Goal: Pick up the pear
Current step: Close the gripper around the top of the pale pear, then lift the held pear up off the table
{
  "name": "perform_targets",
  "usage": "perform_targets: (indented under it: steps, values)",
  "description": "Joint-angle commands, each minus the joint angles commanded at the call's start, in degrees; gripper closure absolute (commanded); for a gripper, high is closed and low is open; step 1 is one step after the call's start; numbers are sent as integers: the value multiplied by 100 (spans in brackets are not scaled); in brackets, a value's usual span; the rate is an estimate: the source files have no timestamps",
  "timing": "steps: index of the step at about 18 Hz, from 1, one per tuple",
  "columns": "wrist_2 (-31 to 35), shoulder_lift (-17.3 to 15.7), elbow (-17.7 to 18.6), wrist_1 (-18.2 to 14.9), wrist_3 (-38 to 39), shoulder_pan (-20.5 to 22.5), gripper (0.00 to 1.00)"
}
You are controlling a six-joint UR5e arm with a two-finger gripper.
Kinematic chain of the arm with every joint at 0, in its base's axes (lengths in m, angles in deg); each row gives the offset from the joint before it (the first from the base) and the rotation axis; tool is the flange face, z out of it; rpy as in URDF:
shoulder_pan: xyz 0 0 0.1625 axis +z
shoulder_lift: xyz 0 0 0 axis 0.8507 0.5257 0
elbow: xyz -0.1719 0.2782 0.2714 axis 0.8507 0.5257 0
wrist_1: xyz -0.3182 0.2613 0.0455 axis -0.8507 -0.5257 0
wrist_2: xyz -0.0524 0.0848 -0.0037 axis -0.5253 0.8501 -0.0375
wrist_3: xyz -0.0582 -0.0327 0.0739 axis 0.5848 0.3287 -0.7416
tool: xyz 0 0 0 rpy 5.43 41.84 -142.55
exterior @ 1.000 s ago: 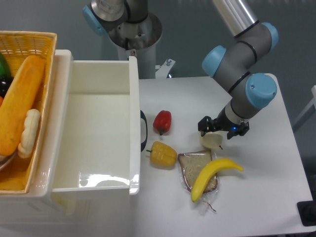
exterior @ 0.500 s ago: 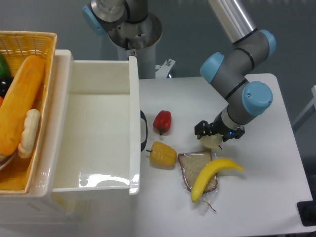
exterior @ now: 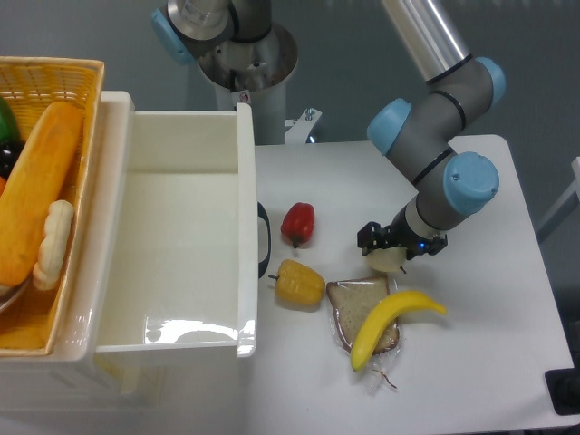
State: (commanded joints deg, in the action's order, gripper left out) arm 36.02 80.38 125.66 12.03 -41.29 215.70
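The pear (exterior: 388,262) is a small pale cream fruit on the white table, right of the red pepper and just above the bread slice. My gripper (exterior: 400,243) hangs directly over it and hides its upper half. The dark fingers (exterior: 368,237) stand spread to either side of the pear, so the gripper looks open. I cannot tell whether the fingers touch the fruit.
A red pepper (exterior: 298,222), a yellow bell pepper (exterior: 299,283), a bread slice (exterior: 361,310) and a banana (exterior: 391,323) lie close around the pear. A white bin (exterior: 181,236) and a wicker basket (exterior: 45,181) of food stand at left.
My gripper has moved a little left and down, staying over the pear. In the last half second it barely moved. The pear has stayed put.
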Motion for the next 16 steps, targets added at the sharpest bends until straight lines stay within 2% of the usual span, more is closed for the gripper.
perform_targets:
  steps: [6, 10, 12, 15, 16]
  values:
    - [52, -61, -70, 0, -62, 26, 53]
    - [149, -245, -271, -9, -62, 70, 52]
    - [263, -325, -482, -9, -149, 140, 63]
    - [290, -491, -685, 9, -447, 228, 88]
    - [307, -536, -738, -9, -492, 298, 91]
